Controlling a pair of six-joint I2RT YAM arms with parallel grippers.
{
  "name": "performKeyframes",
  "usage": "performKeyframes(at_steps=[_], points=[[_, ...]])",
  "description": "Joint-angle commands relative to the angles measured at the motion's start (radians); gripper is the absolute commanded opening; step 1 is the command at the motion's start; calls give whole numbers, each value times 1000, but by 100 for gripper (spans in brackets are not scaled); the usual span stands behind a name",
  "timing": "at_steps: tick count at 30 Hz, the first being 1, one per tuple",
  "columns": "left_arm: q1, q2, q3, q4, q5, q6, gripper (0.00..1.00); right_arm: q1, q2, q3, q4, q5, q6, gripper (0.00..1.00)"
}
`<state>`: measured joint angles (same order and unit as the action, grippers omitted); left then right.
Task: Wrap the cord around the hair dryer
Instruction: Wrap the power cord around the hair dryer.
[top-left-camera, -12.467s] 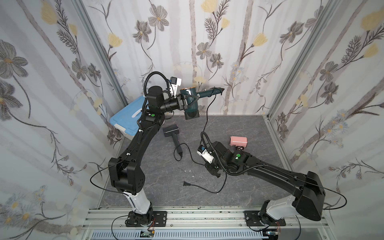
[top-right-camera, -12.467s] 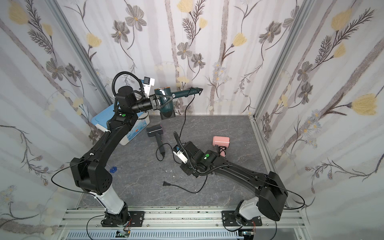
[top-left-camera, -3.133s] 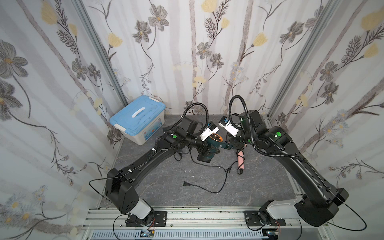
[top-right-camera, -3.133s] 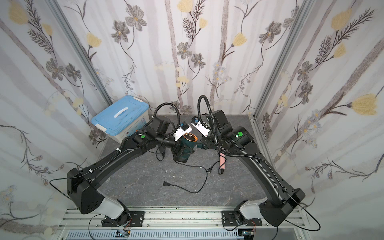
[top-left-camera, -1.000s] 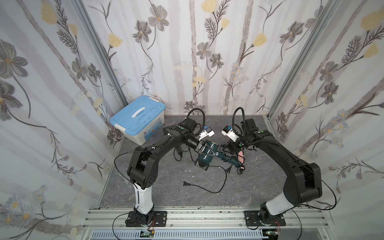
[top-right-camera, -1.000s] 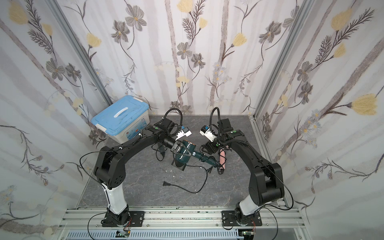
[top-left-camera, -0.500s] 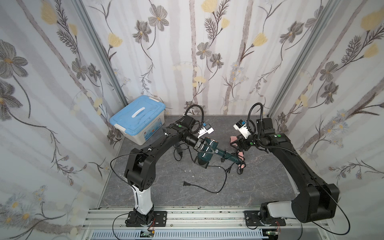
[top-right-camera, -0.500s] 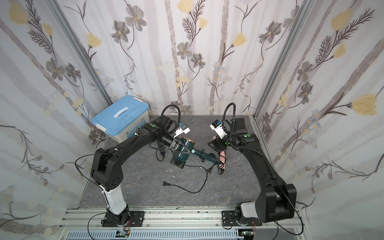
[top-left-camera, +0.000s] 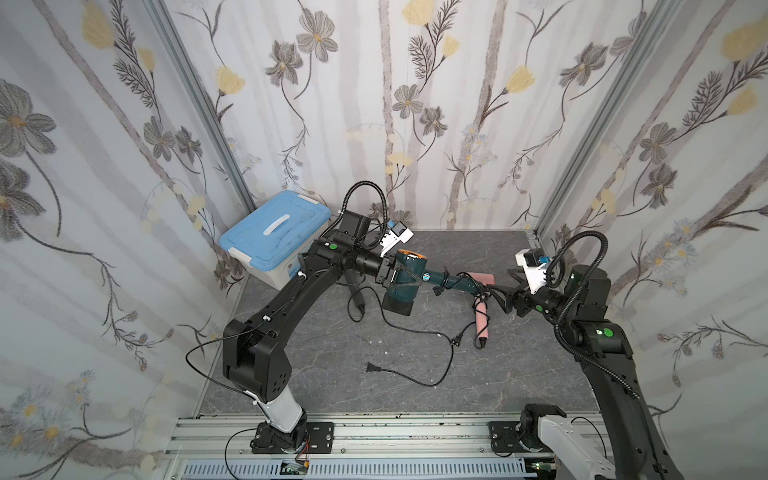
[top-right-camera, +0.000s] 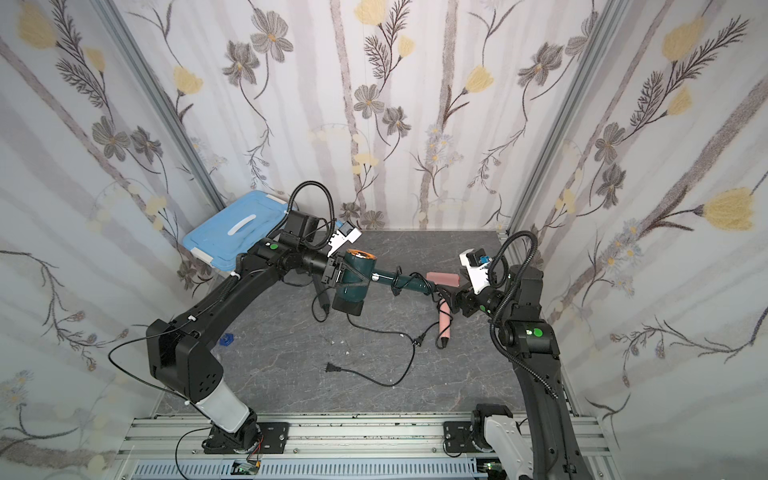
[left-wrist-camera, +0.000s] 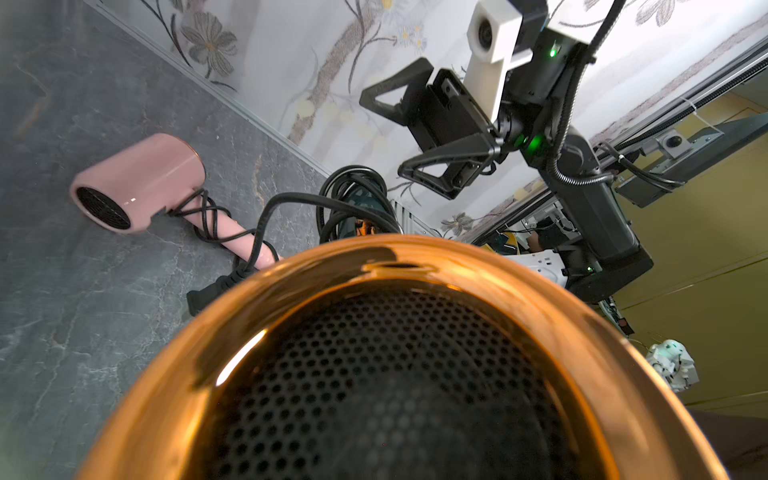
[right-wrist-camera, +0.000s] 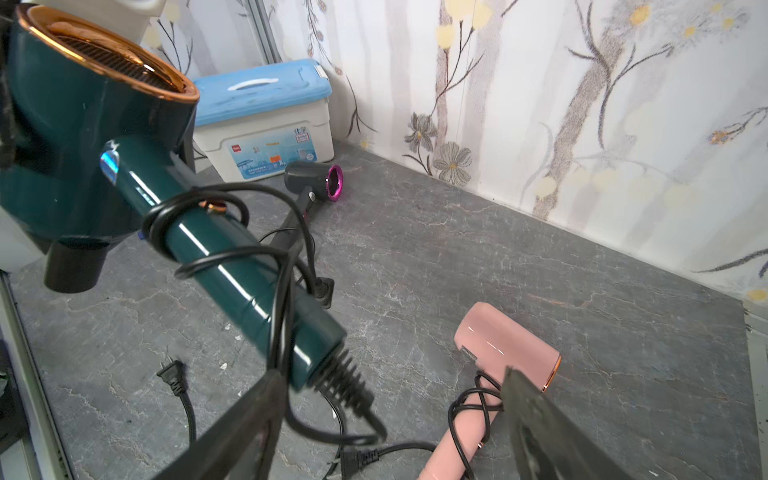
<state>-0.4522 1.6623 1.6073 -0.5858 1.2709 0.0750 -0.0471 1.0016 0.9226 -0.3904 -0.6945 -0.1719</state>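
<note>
My left gripper (top-left-camera: 390, 272) (top-right-camera: 334, 276) is shut on the head of the dark green hair dryer (top-left-camera: 405, 274) (top-right-camera: 353, 280) (right-wrist-camera: 83, 124) and holds it above the floor. The dryer's copper-rimmed grille (left-wrist-camera: 395, 353) fills the left wrist view and hides the jaws there. The black cord (top-left-camera: 442, 280) (right-wrist-camera: 232, 253) loops several times round the handle, and its plug (top-left-camera: 371, 366) (top-right-camera: 330, 367) hangs beside the handle. My right gripper (top-left-camera: 500, 284) (top-right-camera: 453, 297) (left-wrist-camera: 386, 133) (right-wrist-camera: 390, 374) is open just off the handle's end, holding nothing.
A pink hair dryer (top-left-camera: 480, 316) (left-wrist-camera: 137, 178) (right-wrist-camera: 503, 345) with its cord wound on lies on the floor under the right gripper. A black dryer with a magenta ring (right-wrist-camera: 316, 178) lies by the blue-lidded box (top-left-camera: 274, 235) (right-wrist-camera: 262, 104) at the back left.
My right gripper has drawn back to the right, away from the green handle, and opened wider. The left gripper still holds the dryer in about the same place.
</note>
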Motion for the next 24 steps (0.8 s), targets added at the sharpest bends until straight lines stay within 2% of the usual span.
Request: performKeyframes(at_steps=[1,6,14,18,21,24], points=[[17,-12,24,102,32,-50,0,0,-52,-42,108,-94,58,84],[27,-12,53,124,48,-75,0,46,-127,-169,231,-174,130,84],[28,-29,60,248,55,-183,0,272,-178,-417,573,-24,286,84],[29,-24,56,266,66,-203,0,283,-166,-495,675,49,289,84],[32,-29,52,272,67,-214,0,280,-211,-556,761,121,263,84],[31,-37,43,306,73,-244,0,269,-255,-622,881,136,241,84]])
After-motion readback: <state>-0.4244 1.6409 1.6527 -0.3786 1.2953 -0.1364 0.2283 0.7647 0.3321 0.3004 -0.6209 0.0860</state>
